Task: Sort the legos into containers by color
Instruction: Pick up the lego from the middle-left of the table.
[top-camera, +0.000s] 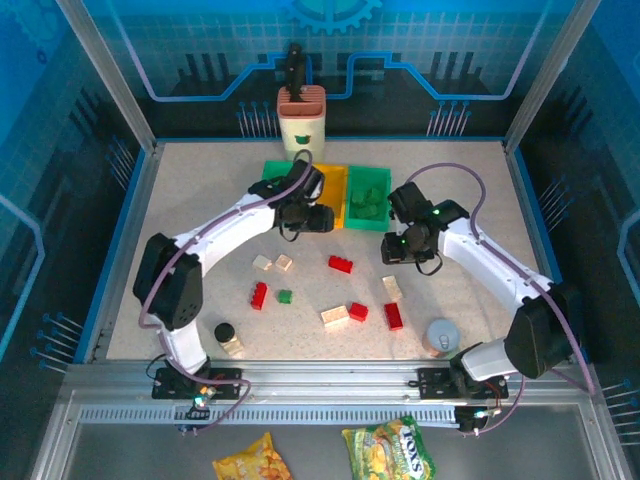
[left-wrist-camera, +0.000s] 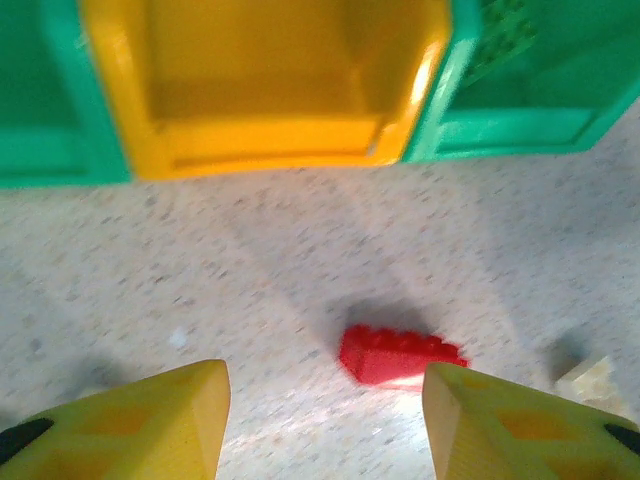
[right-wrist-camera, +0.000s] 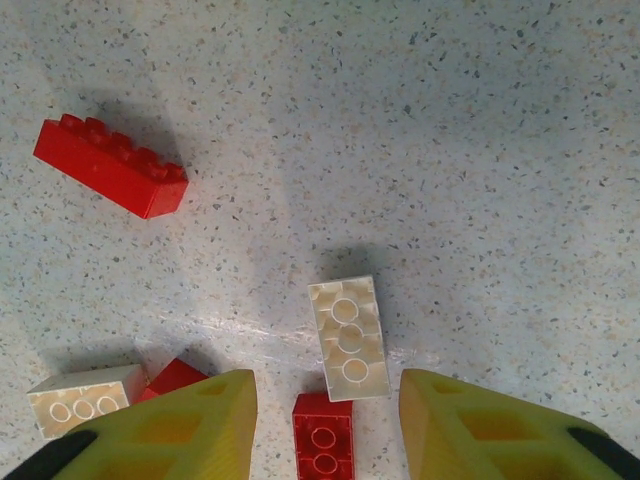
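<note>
Seen from above, the left gripper (top-camera: 322, 218) hangs at the near edge of the yellow bin (top-camera: 338, 180), which is set between two green bins (top-camera: 275, 168). Its wrist camera adds jaws well apart and empty, and a red brick (left-wrist-camera: 400, 355) lying crosswise on the table. The right gripper (top-camera: 395, 252), jaws parted and holding nothing, hovers over a cream brick (right-wrist-camera: 348, 338), underside up, long axis pointing away from the fingers.

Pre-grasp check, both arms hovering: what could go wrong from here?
Right gripper hovers open over the cream brick; the neighbouring red brick sits at its end and may get caught too.
Lone red brick lies off-centre under the open left gripper, which could land on it instead of straddling it.
</note>
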